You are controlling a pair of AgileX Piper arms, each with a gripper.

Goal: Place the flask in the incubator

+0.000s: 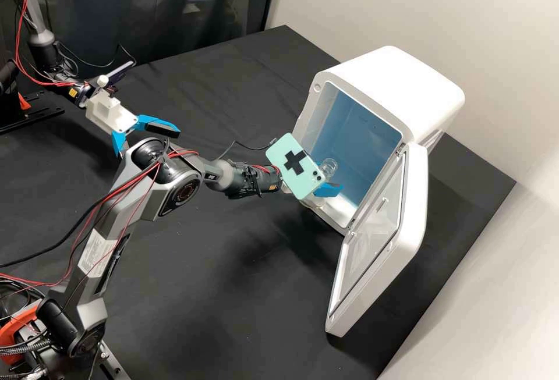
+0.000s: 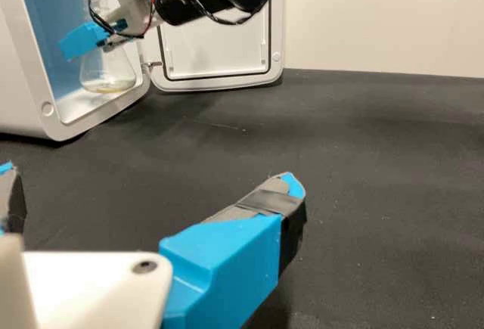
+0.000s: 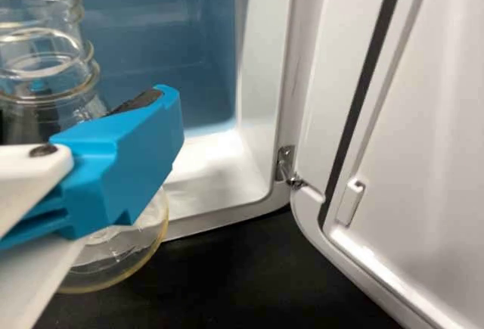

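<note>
While a mint-green phone (image 1: 294, 164) marked with a black cross, fixed at the right arm's wrist, screens much of the right gripper (image 3: 83, 121) from the high camera, the white incubator (image 1: 402, 77) stands at about 3 o'clock on the black bench (image 1: 233, 287). Its door (image 1: 384, 234) is swung wide open and hangs toward 5 o'clock. Red and black cables (image 1: 125, 194) trail along the right arm, and a dark curtain (image 1: 145, 2) closes off the bench at 11 o'clock.

Just outside the mouth of the incubator's blue-lined chamber is the glass conical flask (image 1: 329, 166), upright at the lower front lip, with a thin yellowish film in its bottom. Its base is not on the chamber floor.

With its elbow bent, the right arm stretches its forearm level toward 3 o'clock, its blue fingers clamped on the flask's neck. Well apart, at 10 o'clock, the left gripper (image 1: 142, 135) hangs low over the bench, fingers spread wide around nothing.
</note>
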